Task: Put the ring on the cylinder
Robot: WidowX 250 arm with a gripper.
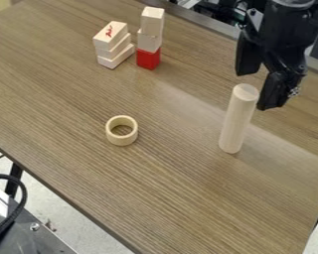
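Two fingers apart, gripper [258, 90] is by the upright cylinder [236, 124], ring [123, 141] flat on the table [182, 183] well off, so centre over ring, descend straight, pinch evenly and lift it level.

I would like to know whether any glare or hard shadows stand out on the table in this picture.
In the camera view, a pale sheen slants across the brown wood-grain table, passing behind the upright pale wooden cylinder; the short cream-coloured ring lies outside that sheen; no hard-edged shadow stands out beside either.
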